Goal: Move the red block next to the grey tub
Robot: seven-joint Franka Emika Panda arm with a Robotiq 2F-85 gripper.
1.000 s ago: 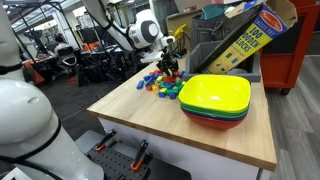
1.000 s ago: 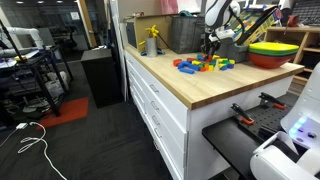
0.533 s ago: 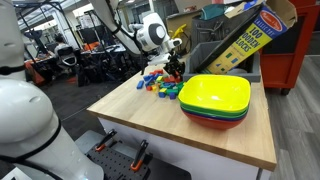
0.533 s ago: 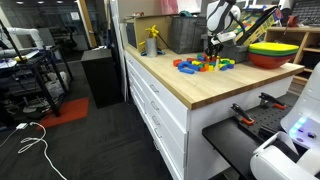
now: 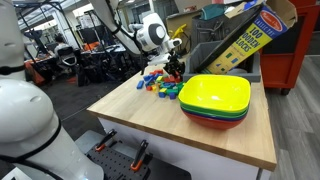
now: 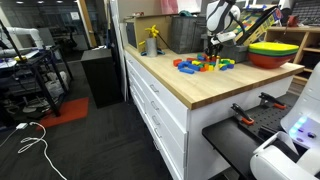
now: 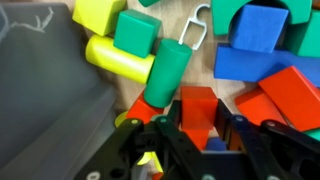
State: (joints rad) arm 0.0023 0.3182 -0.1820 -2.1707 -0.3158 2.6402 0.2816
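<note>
In the wrist view my gripper (image 7: 200, 116) is shut on the red block (image 7: 198, 104), which fills the gap between both fingers. The grey tub (image 7: 45, 80) fills the left of that view, close beside the gripper. A green cylinder (image 7: 166, 72) and a yellow cylinder (image 7: 118, 58) lie just ahead of the block. In both exterior views the gripper (image 5: 174, 70) (image 6: 211, 55) hangs low over the pile of coloured blocks (image 5: 160, 84) (image 6: 205, 65), next to the dark tub (image 5: 205, 55) (image 6: 183, 33). I cannot tell whether the block is off the table.
Stacked yellow, green and red bowls (image 5: 215, 100) (image 6: 272, 52) stand on the wooden table (image 5: 150, 115). A blocks box (image 5: 245, 40) leans behind them. Blue, green, red and yellow blocks (image 7: 250, 45) crowd round the gripper. A yellow tool (image 6: 152, 40) stands near the tub.
The arm shifted a little toward the grey tub between one second and half a second ago. Since then nothing visibly moved.
</note>
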